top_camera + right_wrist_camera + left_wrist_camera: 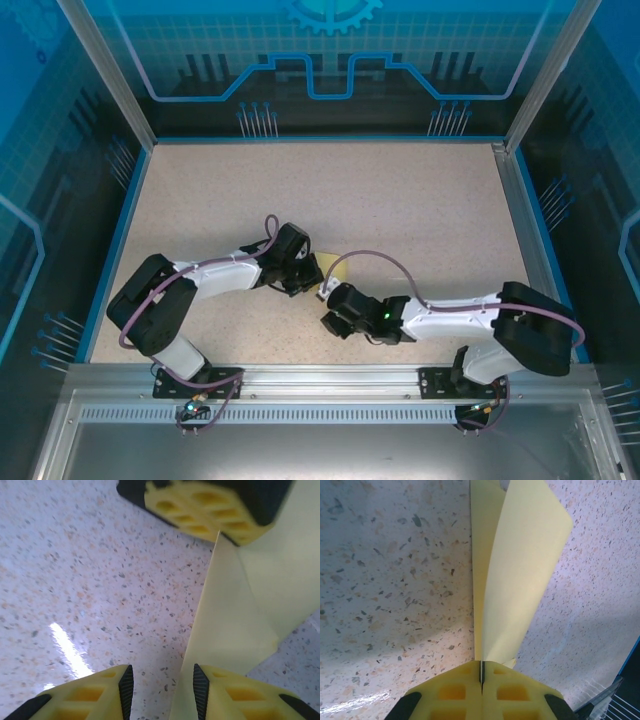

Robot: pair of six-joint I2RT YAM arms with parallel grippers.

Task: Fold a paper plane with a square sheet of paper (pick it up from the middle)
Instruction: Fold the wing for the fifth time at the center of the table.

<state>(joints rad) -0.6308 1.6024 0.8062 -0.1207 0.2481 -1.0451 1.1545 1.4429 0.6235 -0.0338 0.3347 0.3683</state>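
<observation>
Count: two arms, two grippers, one sheet of paper.

Both arms were bolted at the near edge of the table (420,190) and lay low, elbows bent outward and forearms turned inward, so the wrists met about midway between the left and right edges, in the near half.

The right gripper (162,672) sat nearest, reaching leftward. Its jaws stood a narrow gap apart, clamping nothing. The paper's edge ran just beside the inner pad of one finger; contact could not be confirmed.

The left gripper (482,667) reached rightward just beyond it. Its jaws were fully closed, pinching the sheet of paper (520,570) at one end.

The sheet was doubled into two flaps and stood on edge above the table. Its long axis ran straight out from the left fingertips toward the far side of the table. One free corner curled outward.
</observation>
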